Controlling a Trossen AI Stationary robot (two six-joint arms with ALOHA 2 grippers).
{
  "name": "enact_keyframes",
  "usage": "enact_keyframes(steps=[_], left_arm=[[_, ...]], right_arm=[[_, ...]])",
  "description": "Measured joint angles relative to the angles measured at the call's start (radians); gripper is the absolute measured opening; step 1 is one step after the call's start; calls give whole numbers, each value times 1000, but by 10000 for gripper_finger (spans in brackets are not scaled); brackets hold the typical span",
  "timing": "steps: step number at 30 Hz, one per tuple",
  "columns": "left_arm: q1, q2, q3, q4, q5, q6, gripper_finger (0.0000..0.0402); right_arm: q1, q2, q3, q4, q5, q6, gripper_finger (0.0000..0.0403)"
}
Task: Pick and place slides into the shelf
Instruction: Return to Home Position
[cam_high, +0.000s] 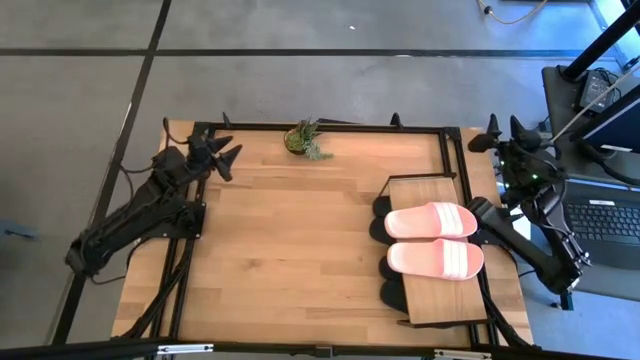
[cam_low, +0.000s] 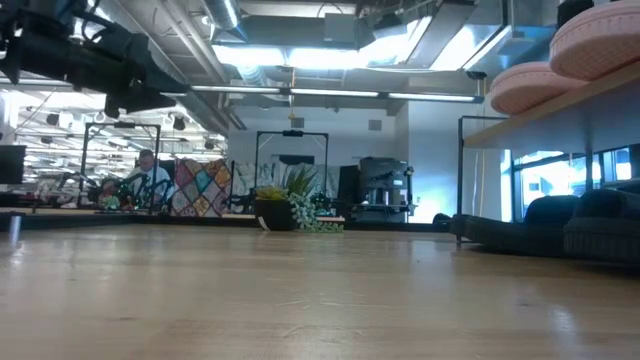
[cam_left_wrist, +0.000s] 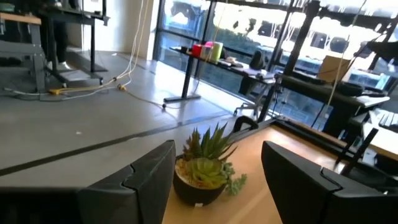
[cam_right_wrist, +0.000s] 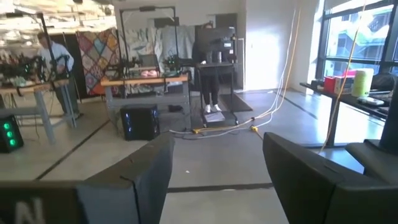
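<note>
Two light pink slides (cam_high: 432, 220) (cam_high: 437, 259) lie side by side on the shelf's light wooden top board (cam_high: 424, 190). Under the board, the ends of several black slides (cam_high: 380, 232) stick out on the side facing the table's middle. The low view shows the pink slides (cam_low: 530, 86) on the board (cam_low: 560, 112) and the black slides (cam_low: 590, 222) below it. My left gripper (cam_high: 228, 154) (cam_left_wrist: 217, 152) hovers open at the table's far left corner. My right gripper (cam_high: 503, 130) (cam_right_wrist: 217, 146) is open beyond the far right corner, past the shelf.
A small potted plant (cam_high: 303, 139) (cam_left_wrist: 205, 171) stands near the middle of the table's far edge, straight ahead of my left gripper. A dark frame (cam_high: 330, 127) runs around the table. Bare wood (cam_high: 290, 240) lies between the left arm and the shelf. A laptop (cam_high: 610, 220) sits off the table's right.
</note>
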Motion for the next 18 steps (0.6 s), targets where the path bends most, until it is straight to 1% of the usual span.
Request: enact_keyframes(steps=[4,7,13,16,18], left_arm=[[0,-70,0,-42,-7,0,230],[0,-109,0,-78,-10,-1,230],[-1,-143,0,-147,-26,1,230],[-1,-149,-2,-188,-45,1,230],[0,-151,-2,-187,-45,1,230]], right_arm=[[0,-81,0,-59,3,-1,247],[0,-144,0,-70,4,-5,247],[1,-127,-3,-82,2,0,247],[1,-136,-37,-90,1,39,247],[0,-144,-70,-87,-2,70,247]])
